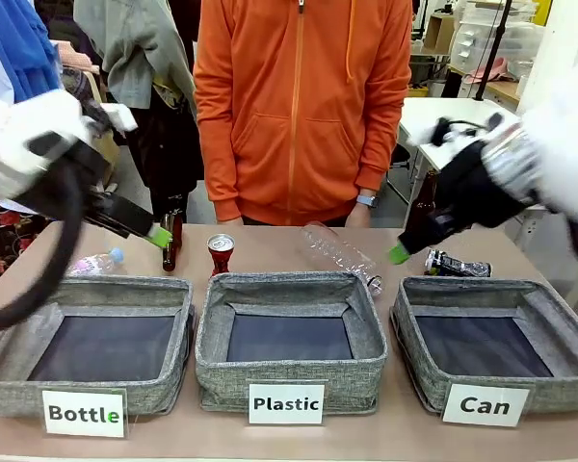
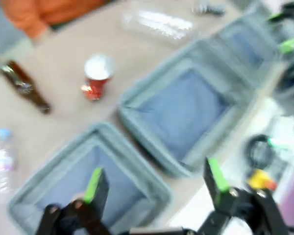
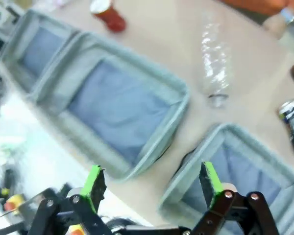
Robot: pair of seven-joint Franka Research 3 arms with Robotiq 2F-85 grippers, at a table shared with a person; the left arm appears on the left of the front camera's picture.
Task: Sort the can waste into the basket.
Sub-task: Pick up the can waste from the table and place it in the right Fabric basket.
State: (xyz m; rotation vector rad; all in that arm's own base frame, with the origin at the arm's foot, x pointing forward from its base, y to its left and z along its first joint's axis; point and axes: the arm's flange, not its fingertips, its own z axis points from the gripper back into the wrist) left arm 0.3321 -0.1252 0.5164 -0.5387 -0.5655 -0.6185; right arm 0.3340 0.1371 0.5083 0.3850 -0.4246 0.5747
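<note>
Pre-grasp, nothing picked yet: left gripper (image 2: 154, 178) and right gripper (image 3: 152, 178) both wide open, empty, above the bins. Red can (image 1: 221, 252) upright behind Plastic bin (image 1: 222, 361); crushed can (image 1: 458, 264) lying just behind Can basket (image 1: 416, 361). Likely next: right gripper lowers onto crushed can.

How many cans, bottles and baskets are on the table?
Cans: 2 (red can, crushed can)
Glass bottles: 2 (left brown bottle, right brown bottle)
Plastic bottles: 2 (small plastic bottle, big plastic bottle)
Baskets: 3 (Bottle basket, Plastic basket, Can basket)
Total: 9

Brown bottle (image 1: 171, 244), clear bottle (image 1: 340, 253), Plastic bin (image 1: 358, 377)
</note>
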